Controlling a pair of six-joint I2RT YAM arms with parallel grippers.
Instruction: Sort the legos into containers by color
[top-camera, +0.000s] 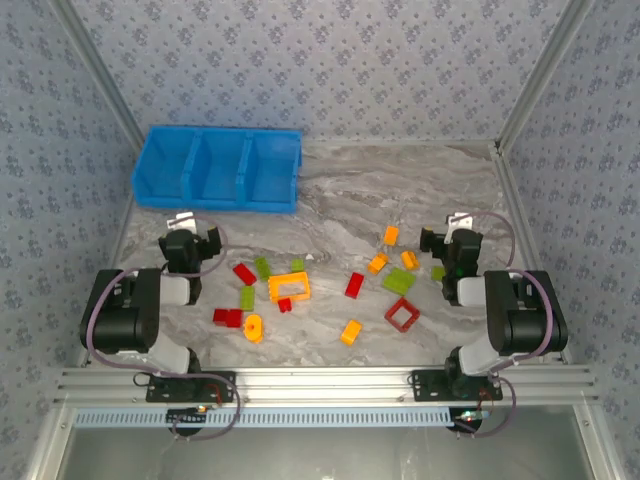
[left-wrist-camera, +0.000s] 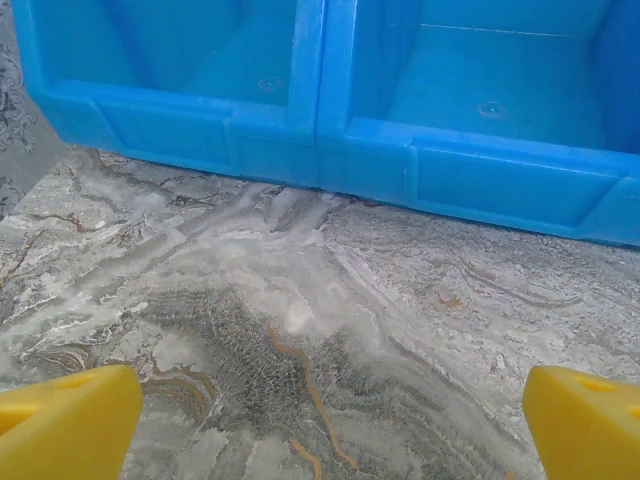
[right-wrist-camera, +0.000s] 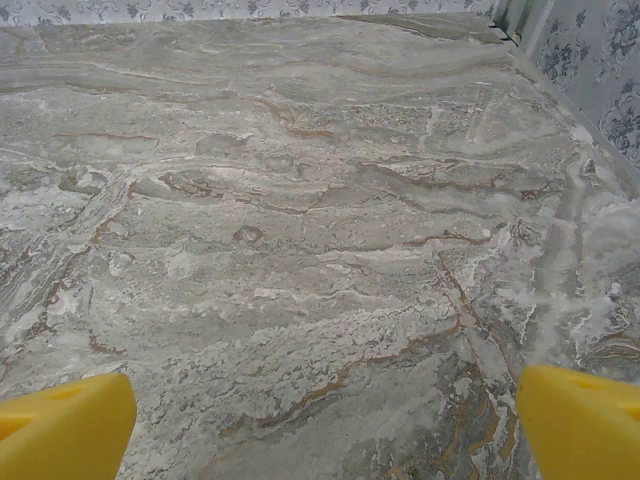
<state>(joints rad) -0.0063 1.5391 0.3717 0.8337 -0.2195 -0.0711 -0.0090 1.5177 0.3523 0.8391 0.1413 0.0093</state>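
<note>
You are at the start: your left gripper (top-camera: 192, 232) and right gripper (top-camera: 455, 232) are wide open and hold nothing, the legos (top-camera: 354, 285) lie on the tabletop (top-camera: 400, 190) between them, the blue bin (top-camera: 230, 198) sits far left, and next one gripper must drop over a brick.

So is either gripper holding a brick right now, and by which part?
Nothing is held: left gripper and right gripper are both open, empty.

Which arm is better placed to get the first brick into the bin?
Left, probably: the left end effector, open, sits right before the blue bin, a red brick close by; the right end effector is far from the bin.
</note>
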